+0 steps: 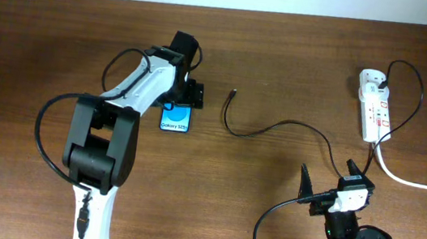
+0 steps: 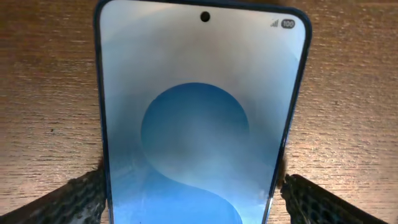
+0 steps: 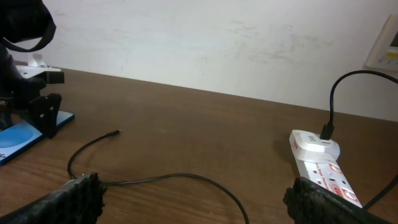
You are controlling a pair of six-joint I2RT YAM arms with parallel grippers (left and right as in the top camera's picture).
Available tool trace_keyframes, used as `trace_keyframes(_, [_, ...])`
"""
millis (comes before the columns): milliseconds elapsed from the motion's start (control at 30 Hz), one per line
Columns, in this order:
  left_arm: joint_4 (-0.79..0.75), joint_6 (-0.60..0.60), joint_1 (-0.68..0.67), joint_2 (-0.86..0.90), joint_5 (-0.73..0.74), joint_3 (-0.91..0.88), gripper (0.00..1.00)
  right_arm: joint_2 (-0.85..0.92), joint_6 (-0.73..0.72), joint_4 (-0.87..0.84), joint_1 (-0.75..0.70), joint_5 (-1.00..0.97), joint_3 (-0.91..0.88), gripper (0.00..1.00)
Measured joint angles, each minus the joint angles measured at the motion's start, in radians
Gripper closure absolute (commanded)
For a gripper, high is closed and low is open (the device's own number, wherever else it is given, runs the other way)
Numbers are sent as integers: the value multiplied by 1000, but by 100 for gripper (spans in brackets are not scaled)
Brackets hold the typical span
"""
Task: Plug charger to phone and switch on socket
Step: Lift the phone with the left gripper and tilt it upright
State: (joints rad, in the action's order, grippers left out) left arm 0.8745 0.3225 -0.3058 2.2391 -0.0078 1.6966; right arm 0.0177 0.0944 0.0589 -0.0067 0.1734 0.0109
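Observation:
The phone lies flat on the table, blue screen up, and fills the left wrist view. My left gripper is over its far end, and its fingers straddle both long edges. The charger is a thin black cable running from the socket to a free plug tip lying right of the phone. My right gripper is wide open and empty near the front edge. In its view the cable, the tip and the socket lie ahead.
The socket's thick white cord runs off the right edge of the table. A pale wall stands behind the table's far edge. The left arm stretches over the left half of the table.

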Motion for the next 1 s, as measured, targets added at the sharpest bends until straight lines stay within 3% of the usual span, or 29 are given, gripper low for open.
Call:
trace_keyframes(67, [1,5,1,0,-1,0,16,0,0,0,0,0,0,2])
trace_keyframes(433, [22,12,3,3,4,12,23,0,-1,0,0,0,0,2])
trace_keyframes(700, [210,15,2,44,35,244,25,0,0,0,0,0,0,2])
trace_keyframes(800, [291,16,3,45,35,335,46,0,-1,0,0,0,0,2])
trace_keyframes(867, [324,16,7,45,36,396,87,0,-1,0,0,0,0,2])
trace_keyframes(900, [350,16,9,45,39,435,99,0,0,0,0,0,0,2])
trace_keyframes(1000, [380,18,14,45,70,508,100,0,0,0,0,0,0,2])
